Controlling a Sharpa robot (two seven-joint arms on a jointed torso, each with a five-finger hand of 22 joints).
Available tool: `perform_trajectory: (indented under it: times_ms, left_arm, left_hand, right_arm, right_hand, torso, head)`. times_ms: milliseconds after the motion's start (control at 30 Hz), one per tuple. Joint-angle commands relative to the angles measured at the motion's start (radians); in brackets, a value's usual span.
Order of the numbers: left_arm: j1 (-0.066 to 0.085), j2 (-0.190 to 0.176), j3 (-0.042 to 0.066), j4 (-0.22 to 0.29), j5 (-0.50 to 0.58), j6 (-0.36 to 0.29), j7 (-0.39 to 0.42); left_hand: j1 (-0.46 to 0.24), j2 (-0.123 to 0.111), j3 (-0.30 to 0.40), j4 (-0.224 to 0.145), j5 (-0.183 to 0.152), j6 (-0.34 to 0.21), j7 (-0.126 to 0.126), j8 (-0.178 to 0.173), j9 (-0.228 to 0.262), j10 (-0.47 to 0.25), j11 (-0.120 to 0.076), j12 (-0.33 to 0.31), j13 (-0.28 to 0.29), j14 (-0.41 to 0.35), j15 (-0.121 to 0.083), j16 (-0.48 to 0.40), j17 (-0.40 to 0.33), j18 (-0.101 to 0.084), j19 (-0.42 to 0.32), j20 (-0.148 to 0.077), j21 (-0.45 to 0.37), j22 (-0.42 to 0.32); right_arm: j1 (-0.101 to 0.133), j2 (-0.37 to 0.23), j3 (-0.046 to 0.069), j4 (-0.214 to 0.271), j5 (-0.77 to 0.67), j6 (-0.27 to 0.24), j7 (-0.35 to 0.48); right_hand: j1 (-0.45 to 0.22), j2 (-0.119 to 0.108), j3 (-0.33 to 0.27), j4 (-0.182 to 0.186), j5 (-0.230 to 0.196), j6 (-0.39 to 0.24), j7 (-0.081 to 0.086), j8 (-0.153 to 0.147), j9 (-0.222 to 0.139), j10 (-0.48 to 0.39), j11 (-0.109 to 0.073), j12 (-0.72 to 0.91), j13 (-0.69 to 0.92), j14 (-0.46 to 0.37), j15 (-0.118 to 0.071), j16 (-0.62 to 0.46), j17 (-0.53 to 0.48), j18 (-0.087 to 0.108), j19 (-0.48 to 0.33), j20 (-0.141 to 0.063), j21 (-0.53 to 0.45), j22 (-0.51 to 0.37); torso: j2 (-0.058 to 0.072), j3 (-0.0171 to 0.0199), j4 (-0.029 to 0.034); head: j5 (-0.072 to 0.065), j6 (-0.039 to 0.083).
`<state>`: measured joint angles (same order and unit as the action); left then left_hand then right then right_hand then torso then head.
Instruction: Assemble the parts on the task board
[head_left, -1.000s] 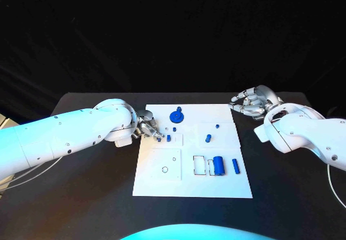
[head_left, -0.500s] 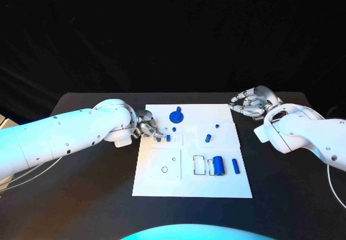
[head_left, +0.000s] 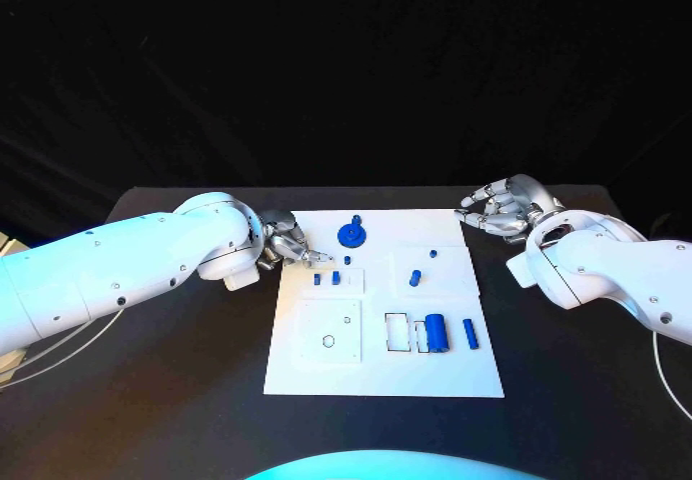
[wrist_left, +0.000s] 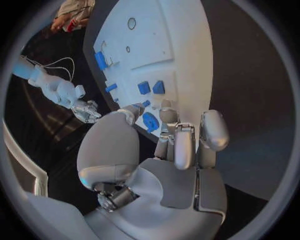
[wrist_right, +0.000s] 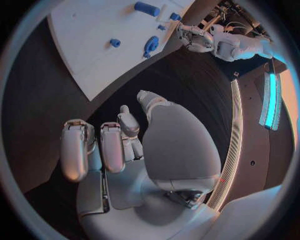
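Head view: left hand (head_left: 287, 246) has drawn back slightly toward the task board's (head_left: 317, 350) far left edge, off the small blue peg (head_left: 327, 279) it partly covered a second ago; fingers curled together, nothing visibly held. Right hand (head_left: 503, 207) unchanged, curled, empty, above the matte black table (head_left: 173, 400) off the board's far right corner. Board: flat white plate; round blue disc (head_left: 352, 235), blue cylinder (head_left: 437, 331), slim blue bar (head_left: 472, 333).

Left wrist view: silver fingers (wrist_left: 185, 145) beside the disc (wrist_left: 150, 121).

Right wrist view: fingers (wrist_right: 112, 145) curled over bare table.

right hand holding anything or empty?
Empty. The right hand hovers over bare table beside the board, fingers curled in; its wrist view shows nothing in the palm.
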<state>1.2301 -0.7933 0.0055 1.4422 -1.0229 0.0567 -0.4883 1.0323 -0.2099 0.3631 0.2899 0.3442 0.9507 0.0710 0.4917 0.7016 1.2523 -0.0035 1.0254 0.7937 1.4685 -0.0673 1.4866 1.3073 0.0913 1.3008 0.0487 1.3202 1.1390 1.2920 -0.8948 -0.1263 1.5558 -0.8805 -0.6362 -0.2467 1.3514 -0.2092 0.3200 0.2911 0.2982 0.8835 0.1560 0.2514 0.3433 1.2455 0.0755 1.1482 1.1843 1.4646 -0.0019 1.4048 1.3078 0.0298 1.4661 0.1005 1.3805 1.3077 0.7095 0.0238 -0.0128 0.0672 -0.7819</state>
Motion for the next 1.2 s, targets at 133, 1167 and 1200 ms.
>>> perform_trajectory:
  times_ms: [133,1167,1200]
  left_arm:
    - [0.006,-0.012,0.01,0.015,0.095,-0.07,0.086]
    - [-0.017,0.109,-0.065,-0.052,-0.416,-0.252,0.432]
    - [-0.017,0.113,-0.066,-0.056,-0.424,-0.247,0.426]
  left_hand:
    - [0.052,0.01,-0.019,0.001,0.0,-0.063,0.017,0.016,0.014,-0.083,0.015,-0.08,-0.104,0.027,0.017,-0.04,-0.007,0.024,-0.059,0.011,-0.065,-0.092]
    - [0.45,-0.045,-0.002,-0.035,-0.007,-0.233,0.081,-0.001,-0.261,-0.449,0.115,-0.388,-0.515,-0.295,0.108,-0.301,-0.546,0.091,-0.312,0.09,-0.447,-0.498]
    - [0.451,-0.045,-0.002,-0.033,-0.007,-0.229,0.08,-0.002,-0.266,-0.451,0.114,-0.386,-0.517,-0.287,0.107,-0.287,-0.533,0.091,-0.312,0.089,-0.439,-0.492]
  right_arm:
    - [-0.001,-0.001,0.0,-0.001,-0.002,0.009,0.01]
    - [-0.002,-0.002,0.0,-0.004,0.006,0.015,0.038]
    - [-0.002,-0.002,0.0,-0.004,0.006,0.016,0.038]
  right_hand:
    - [-0.005,0.009,-0.006,-0.002,0.005,-0.009,0.001,0.006,-0.001,-0.001,-0.005,-0.004,-0.002,0.047,-0.002,-0.006,0.033,0.015,0.006,0.001,-0.006,0.183]
    - [0.005,0.009,0.002,-0.005,0.006,-0.015,0.0,0.01,-0.006,-0.115,-0.007,-0.184,-0.168,0.031,-0.005,-0.055,-0.018,0.025,-0.016,-0.001,-0.059,0.162]
    - [0.005,0.009,0.002,-0.005,0.006,-0.015,0.0,0.01,-0.006,-0.115,-0.007,-0.184,-0.168,0.031,-0.005,-0.055,-0.018,0.025,-0.016,-0.001,-0.059,0.162]
  torso:
    - [-0.001,0.0012,0.0009]
    - [0.002,0.0011,-0.0005]
    - [0.002,0.0011,-0.0008]
  head:
    - [0.0,0.002]
    - [-0.007,0.014]
    - [-0.007,0.014]
